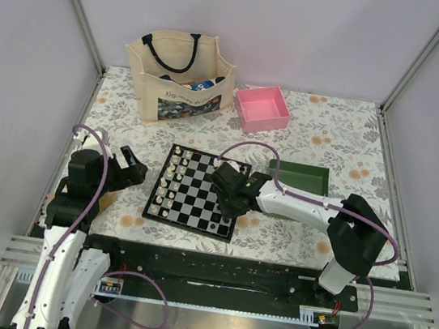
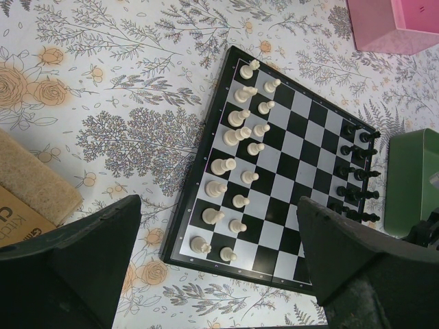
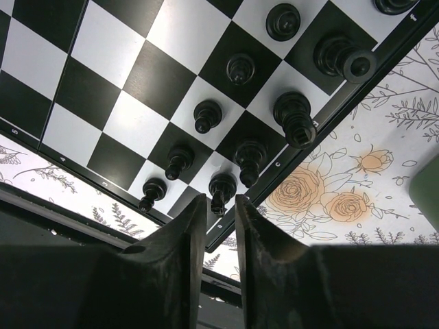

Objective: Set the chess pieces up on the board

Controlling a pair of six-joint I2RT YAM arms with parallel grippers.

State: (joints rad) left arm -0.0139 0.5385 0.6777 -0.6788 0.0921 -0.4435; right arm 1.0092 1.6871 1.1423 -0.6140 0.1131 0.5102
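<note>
Between the barely parted fingers (image 3: pixel 185 236) of the right gripper (image 3: pixel 221 205) stood a black back-row piece; I reckoned they should spread wider, then rise straight.

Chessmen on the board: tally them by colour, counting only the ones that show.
Cream-white chessmen: 16
Black chess pieces: 10 in view, along the opposite edge of the board
Total: 26
</note>
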